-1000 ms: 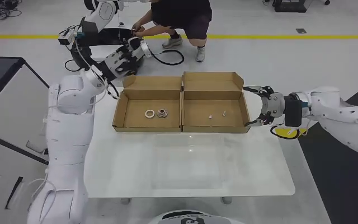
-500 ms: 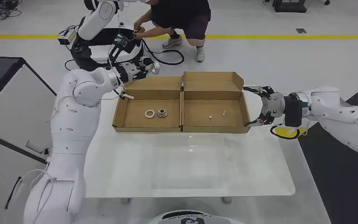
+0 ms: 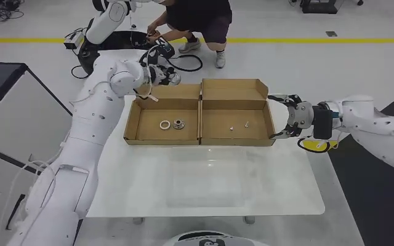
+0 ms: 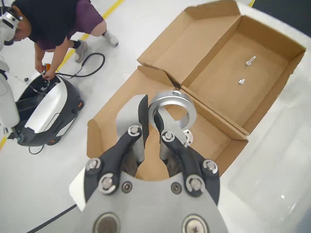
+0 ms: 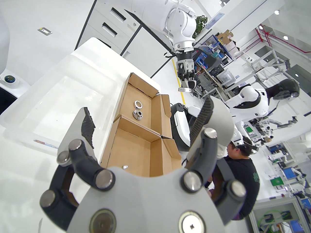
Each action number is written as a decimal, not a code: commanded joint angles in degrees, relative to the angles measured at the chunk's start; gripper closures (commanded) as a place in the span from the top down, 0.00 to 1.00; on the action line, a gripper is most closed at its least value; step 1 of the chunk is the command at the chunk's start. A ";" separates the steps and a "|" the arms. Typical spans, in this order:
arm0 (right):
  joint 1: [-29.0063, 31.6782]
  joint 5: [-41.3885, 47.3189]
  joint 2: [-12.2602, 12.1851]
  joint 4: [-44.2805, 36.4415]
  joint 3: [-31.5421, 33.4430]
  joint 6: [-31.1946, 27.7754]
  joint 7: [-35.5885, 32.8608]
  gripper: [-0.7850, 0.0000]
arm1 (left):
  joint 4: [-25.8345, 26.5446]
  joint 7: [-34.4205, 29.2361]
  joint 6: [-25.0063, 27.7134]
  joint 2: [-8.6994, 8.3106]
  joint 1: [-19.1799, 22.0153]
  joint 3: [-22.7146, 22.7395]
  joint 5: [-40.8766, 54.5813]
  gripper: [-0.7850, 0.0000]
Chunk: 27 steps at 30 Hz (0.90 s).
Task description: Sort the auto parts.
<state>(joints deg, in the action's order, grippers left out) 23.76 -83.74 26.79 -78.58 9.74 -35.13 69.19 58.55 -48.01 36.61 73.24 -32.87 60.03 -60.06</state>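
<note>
We had the left fingers (image 4: 143, 115) pinching the metal collar (image 4: 189, 108) at 12 o'clock of the left box (image 3: 148, 126); right fingers (image 5: 217, 120) spread, at 3 o'clock of the right box (image 3: 215, 120).

White arms (image 3: 97, 114); grey-black end effector (image 4: 151, 116), silver screws (image 4: 107, 183)

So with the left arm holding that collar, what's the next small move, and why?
Probably lower the left gripper over the left box's floor before releasing: it is shut on a metal collar up near that box's back edge, and a similar ring already lies inside.
</note>
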 commanded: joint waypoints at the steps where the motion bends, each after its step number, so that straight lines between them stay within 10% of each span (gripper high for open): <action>1: 0.00 0.00 0.00 0.00 0.00 0.00 0.00 1.00 | -2.85 -0.37 0.20 0.35 1.01 -1.72 -1.07 0.00; 27: 0.00 0.00 0.00 0.00 0.00 0.00 0.00 1.00 | -23.73 -4.74 2.37 2.42 3.60 -13.06 -15.04 0.00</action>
<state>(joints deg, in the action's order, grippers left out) 23.76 -83.74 26.79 -78.58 9.74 -35.13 69.19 35.19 -53.04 39.26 75.53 -29.19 47.29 -74.81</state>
